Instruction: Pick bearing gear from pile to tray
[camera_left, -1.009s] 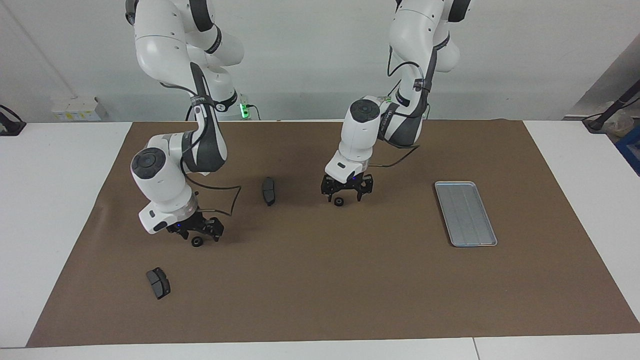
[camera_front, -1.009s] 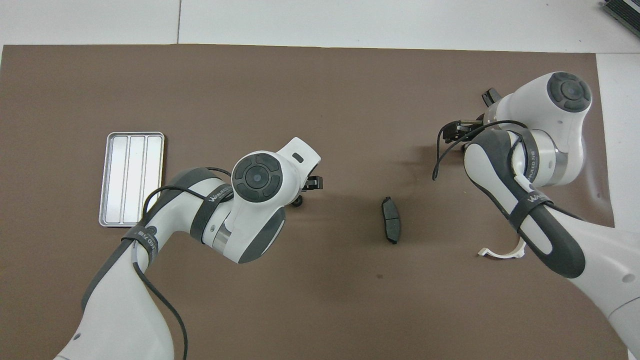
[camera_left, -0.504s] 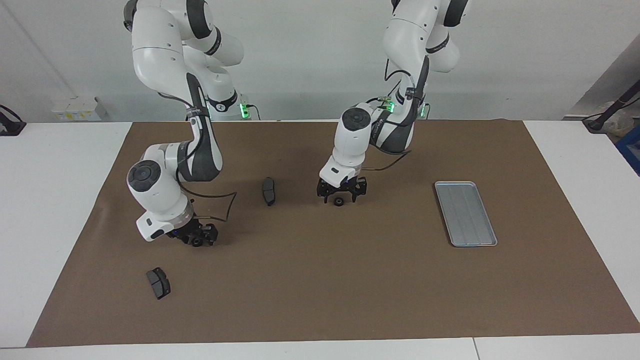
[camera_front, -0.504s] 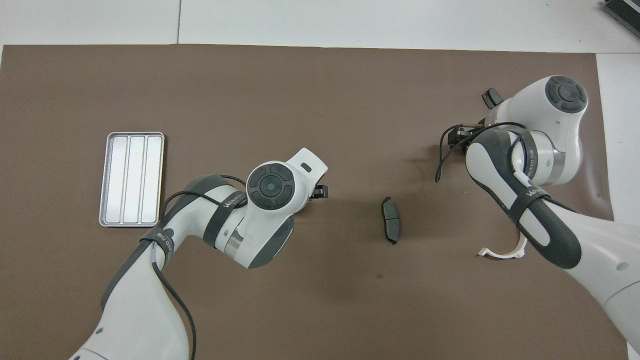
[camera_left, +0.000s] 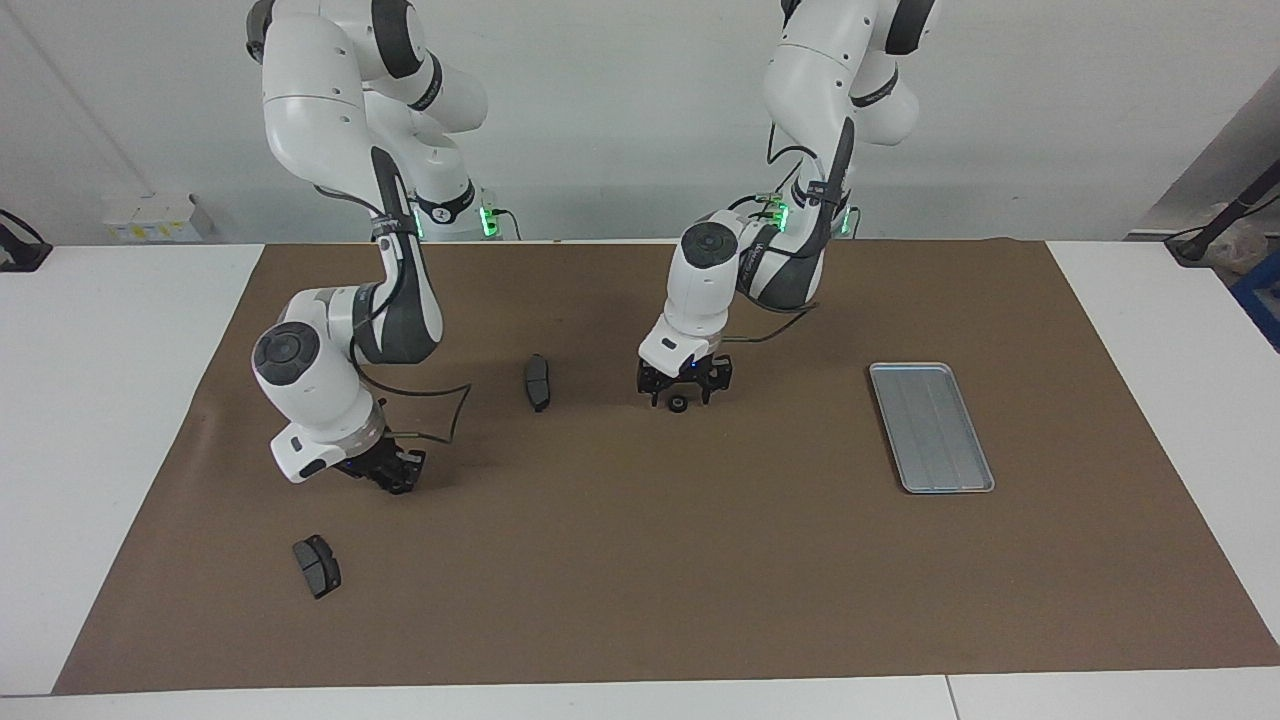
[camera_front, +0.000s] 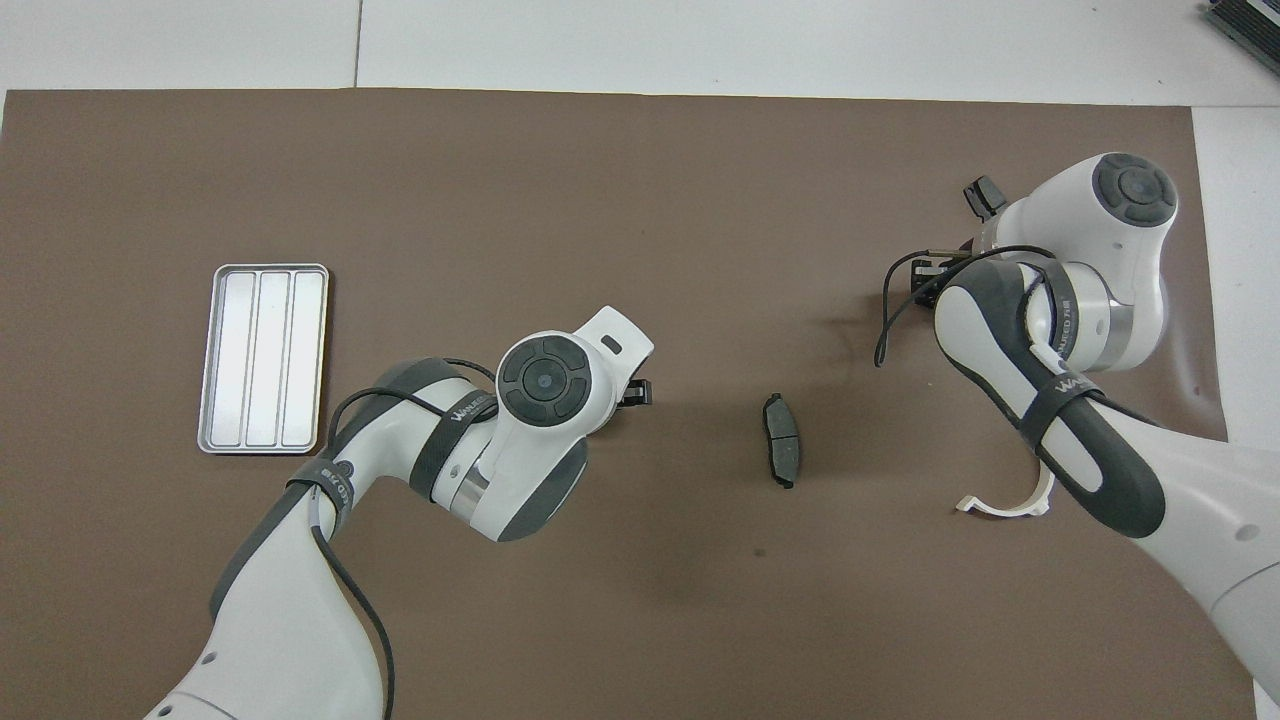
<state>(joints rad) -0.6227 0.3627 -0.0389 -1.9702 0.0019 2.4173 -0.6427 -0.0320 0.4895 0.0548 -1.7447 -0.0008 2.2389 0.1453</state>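
Left gripper (camera_left: 680, 392) is down at the brown mat (camera_left: 640, 560) near the middle of the table. Its fingers are spread, one on each side of a small black gear (camera_left: 677, 404) that rests on the mat. They are not pinching it.

Right gripper (camera_left: 395, 473) is also low on the mat, toward the right arm's end of the table. Its fingers are drawn together into one dark clump. I cannot tell whether anything is pinched between them.

Counted:
- **Arms and grippers:** two arms, each with one gripper.
- **Gears:** one can be seen, under the left gripper.
- **Brake pads:** two, both dark grey. One brake pad (camera_left: 537, 382) lies beside the gear, toward the right arm's end and clear of both grippers. A second brake pad (camera_left: 316, 565) lies farther from the robots than the right gripper, near the mat's edge.
- **White half-ring:** the one white half-ring (camera_front: 1000, 506) lies nearer to the robots than the right gripper. In the overhead view it is partly tucked under the right arm.
- **Tray:** the one silver tray (camera_left: 931, 427) has lengthwise ridges and a raised rim. It sits toward the left arm's end of the table, well apart from the gear, with nothing in it.

Writing: each arm carries a dark strap with white lettering, on the left arm (camera_front: 455, 408) and on the right arm (camera_front: 1068, 385). The letters cannot be read with certainty.
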